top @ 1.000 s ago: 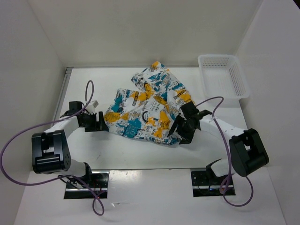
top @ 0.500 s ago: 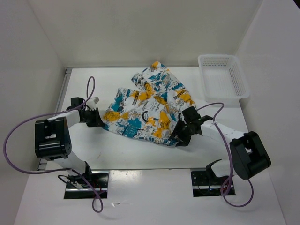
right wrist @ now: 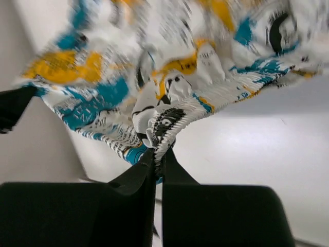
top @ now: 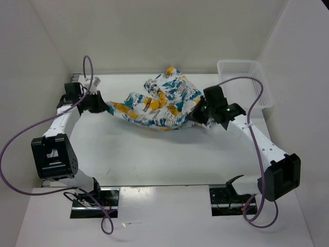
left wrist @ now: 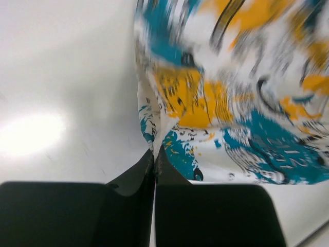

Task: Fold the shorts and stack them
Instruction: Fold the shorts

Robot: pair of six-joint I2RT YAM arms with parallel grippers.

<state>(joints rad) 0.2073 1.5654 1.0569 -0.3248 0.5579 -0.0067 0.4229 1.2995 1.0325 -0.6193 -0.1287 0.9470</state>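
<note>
Shorts strung between my two claws

My left claw (top: 103, 105) pinches the left corner of the shorts (top: 159, 102). They span the far middle of the table (top: 154, 154) to my right claw (top: 195, 116), which is clamped on their gathered edge. The white basket (top: 259, 95) sits far right, apart.

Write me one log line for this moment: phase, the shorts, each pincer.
phase: pre-fold | shorts: unfolded, stretched between pincers | left pincer: shut on shorts | right pincer: shut on shorts
</note>
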